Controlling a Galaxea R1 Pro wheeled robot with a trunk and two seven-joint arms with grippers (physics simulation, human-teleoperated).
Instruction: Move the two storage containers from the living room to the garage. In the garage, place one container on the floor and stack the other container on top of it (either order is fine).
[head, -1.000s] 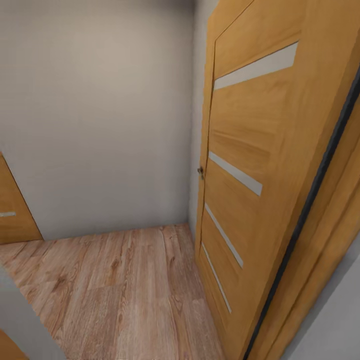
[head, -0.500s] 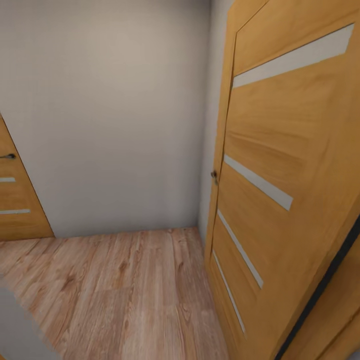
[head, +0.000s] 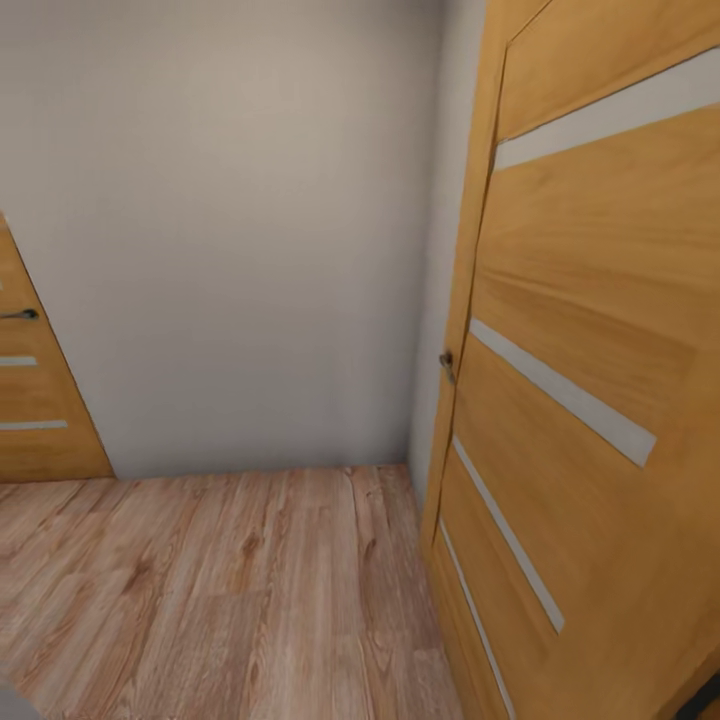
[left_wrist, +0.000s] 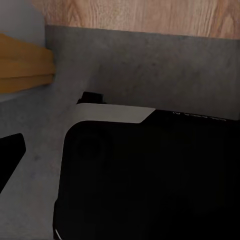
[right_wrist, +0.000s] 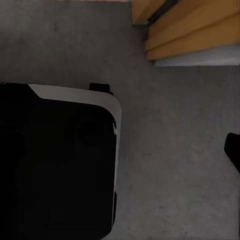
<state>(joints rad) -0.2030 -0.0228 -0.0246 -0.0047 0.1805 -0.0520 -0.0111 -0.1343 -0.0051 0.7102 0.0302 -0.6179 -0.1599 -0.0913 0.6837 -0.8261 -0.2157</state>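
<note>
The two storage containers are out of view. In the left wrist view, the dark grey concrete floor (left_wrist: 150, 65) lies under my black base (left_wrist: 150, 180). It meets light wood planks (left_wrist: 150, 15) at a threshold. A black tip (left_wrist: 9, 152) pokes in at the picture's edge and looks like one finger of my left gripper. In the right wrist view, the same concrete floor (right_wrist: 175, 125) runs beside my base (right_wrist: 55, 165). A similar black tip (right_wrist: 232, 150) sits at that picture's edge. Nothing is seen between any fingers.
Ahead is a small hall with a wood plank floor (head: 220, 590) and a plain pale wall (head: 230, 250). An orange wooden door (head: 600, 350) with pale stripes and a small handle (head: 446, 365) stands close on the right. Another such door (head: 35, 400) is at far left.
The whole head view has shifted: the right door has slid further right and looms larger, and more of the left door shows. The camera moved, not the things.
</note>
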